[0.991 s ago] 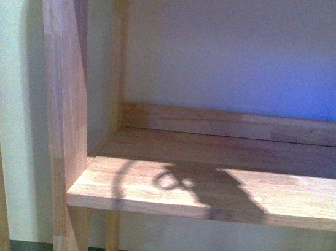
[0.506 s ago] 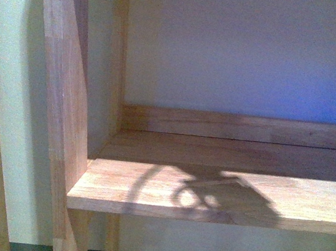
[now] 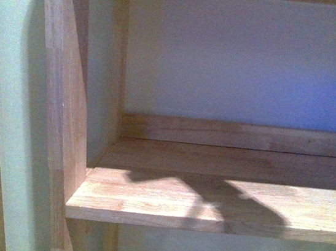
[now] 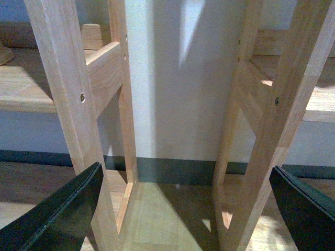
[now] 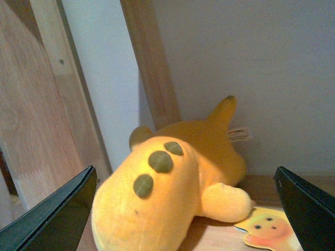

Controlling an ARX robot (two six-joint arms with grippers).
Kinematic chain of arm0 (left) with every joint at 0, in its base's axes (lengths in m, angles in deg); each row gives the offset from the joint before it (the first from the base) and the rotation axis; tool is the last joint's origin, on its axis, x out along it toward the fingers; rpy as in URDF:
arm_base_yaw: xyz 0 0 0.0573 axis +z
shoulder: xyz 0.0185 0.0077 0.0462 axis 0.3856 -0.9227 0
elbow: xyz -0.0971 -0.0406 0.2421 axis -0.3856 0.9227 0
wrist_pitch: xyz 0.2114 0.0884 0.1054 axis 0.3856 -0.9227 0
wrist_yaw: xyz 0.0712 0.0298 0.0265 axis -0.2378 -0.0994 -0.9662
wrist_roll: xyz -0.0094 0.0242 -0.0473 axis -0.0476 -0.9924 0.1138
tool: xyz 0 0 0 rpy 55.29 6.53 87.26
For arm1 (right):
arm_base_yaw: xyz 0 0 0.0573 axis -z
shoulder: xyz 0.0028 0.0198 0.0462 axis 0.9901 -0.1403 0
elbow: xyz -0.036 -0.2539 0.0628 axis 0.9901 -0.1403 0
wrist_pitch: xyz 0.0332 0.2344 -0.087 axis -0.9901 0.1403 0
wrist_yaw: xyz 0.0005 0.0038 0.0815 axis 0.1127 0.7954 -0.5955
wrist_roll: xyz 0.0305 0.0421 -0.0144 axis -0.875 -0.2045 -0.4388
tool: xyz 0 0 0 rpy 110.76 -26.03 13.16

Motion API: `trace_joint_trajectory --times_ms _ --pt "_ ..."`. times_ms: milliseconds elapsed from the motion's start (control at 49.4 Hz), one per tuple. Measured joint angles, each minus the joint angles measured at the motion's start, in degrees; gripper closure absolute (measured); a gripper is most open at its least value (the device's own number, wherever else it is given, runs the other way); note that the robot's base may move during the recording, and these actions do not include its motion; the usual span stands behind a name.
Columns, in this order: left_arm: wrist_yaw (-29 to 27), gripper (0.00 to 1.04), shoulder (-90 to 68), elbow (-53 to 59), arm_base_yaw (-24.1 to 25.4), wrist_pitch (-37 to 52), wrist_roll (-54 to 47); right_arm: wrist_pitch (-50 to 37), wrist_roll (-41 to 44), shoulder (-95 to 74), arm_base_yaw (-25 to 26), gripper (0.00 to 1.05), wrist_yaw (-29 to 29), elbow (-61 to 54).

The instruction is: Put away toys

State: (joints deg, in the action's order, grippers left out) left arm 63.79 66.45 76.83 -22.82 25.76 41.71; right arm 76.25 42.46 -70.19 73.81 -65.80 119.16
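Right wrist view: plush (image 5: 172,193) lies on a wooden shelf (image 5: 220,238) against the wall, beside an upright post (image 5: 152,63). Our right gripper (image 5: 186,209) has jaws wide apart, the plush between them but not gripped; toy looks released. Left gripper (image 4: 186,209) also spread, empty, facing shelf legs. Front view shows a bare shelf board (image 3: 208,199). We judge placement done, only retreat left.

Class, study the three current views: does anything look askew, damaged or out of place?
Nothing looks damaged. The one oddity is the plush toy in the right wrist view: it lies tipped over on a wooden shelf, with a card tag beside it. The right gripper is open around it, not gripping.
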Motion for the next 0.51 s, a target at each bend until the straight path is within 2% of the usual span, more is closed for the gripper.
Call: trace_joint_trajectory --times_ms 222,506 --pt "0.0 0.06 0.0 0.0 0.0 0.0 0.0 -6.5 11.0 9.7 0.1 0.00 1.7 -14.7" --pt "0.0 0.06 0.0 0.0 0.0 0.0 0.0 -12.9 16.9 22.8 3.5 0.00 2.9 -34.8"
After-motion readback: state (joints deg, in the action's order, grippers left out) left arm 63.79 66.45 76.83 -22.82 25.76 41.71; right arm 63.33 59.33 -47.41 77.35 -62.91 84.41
